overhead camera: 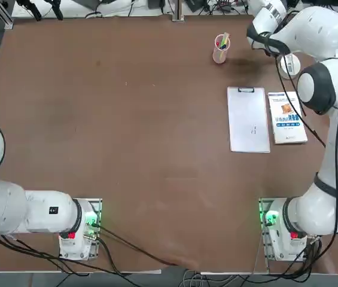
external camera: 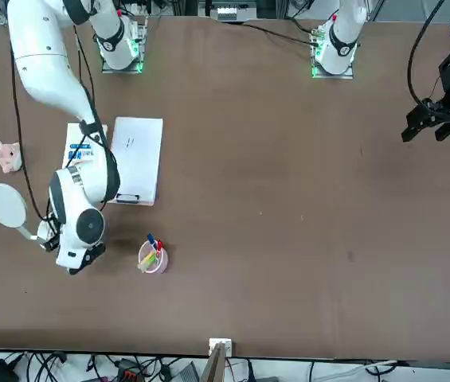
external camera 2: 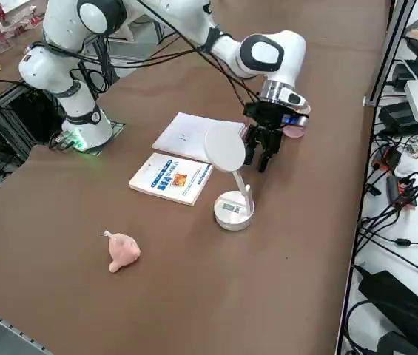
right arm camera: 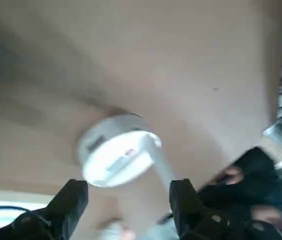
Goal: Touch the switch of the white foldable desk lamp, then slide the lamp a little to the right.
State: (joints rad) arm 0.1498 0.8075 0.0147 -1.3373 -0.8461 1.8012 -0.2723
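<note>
The white foldable desk lamp (external camera 2: 233, 209) stands at the table's far right, its round base flat on the table, its thin arm upright and its flat round head (external camera 2: 226, 148) raised. The front view shows the lamp head (external camera: 5, 205); in the top view the lamp (overhead camera: 289, 64) is half hidden under my arm. My right gripper (external camera 2: 260, 158) hangs open and holds nothing, a little above the table between the lamp and the pink pen cup. In the wrist view the lamp base (right arm camera: 118, 155) lies beyond my open gripper (right arm camera: 129, 186). I cannot pick out the switch for certain.
A pink pen cup (overhead camera: 221, 49) stands left of the lamp. A white clipboard (overhead camera: 248, 119) and a book (overhead camera: 286, 117) lie nearer the arm's base. A small pink toy (external camera 2: 123, 251) sits near the right edge. Cables and boxes (external camera 2: 416, 96) crowd the far edge.
</note>
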